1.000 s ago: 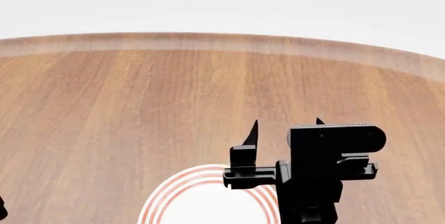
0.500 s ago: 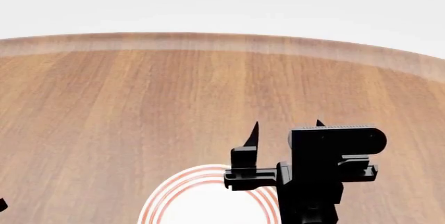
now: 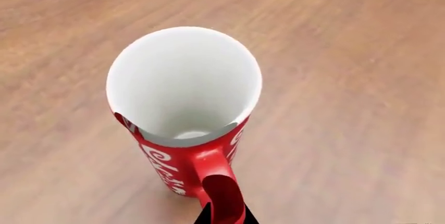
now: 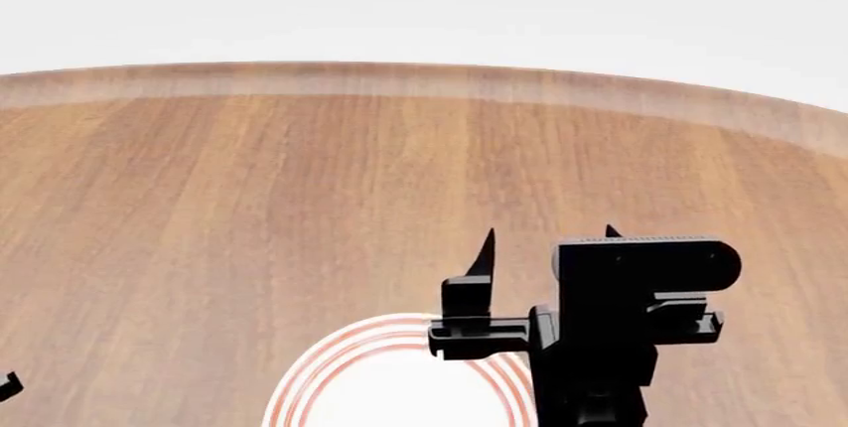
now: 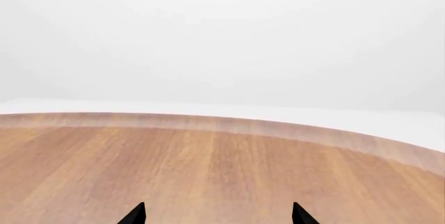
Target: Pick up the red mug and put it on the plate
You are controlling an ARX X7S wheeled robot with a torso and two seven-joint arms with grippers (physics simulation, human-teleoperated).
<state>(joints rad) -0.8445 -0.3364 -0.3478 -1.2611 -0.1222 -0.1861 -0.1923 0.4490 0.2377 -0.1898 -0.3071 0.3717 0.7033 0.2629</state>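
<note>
Woodgrain worktop (image 4: 265, 189) runs bare to its curved far edge, upper frame. Right gripper (image 4: 546, 248) stands spread wide, empty, beside the plate (image 4: 348, 372) at lower centre, white with red rings. Red mug (image 3: 184, 109) sits upright mid-frame in the left wrist view, handle flanked by left gripper (image 3: 225, 215) tips; grip unclear.

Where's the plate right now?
Head view: the plate lies on the wooden table at the bottom edge, centre, partly behind the right gripper.

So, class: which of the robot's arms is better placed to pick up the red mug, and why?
Left. Its wrist view looks straight down on the red mug, fingertips flanking the handle. The right gripper faces bare table.
</note>
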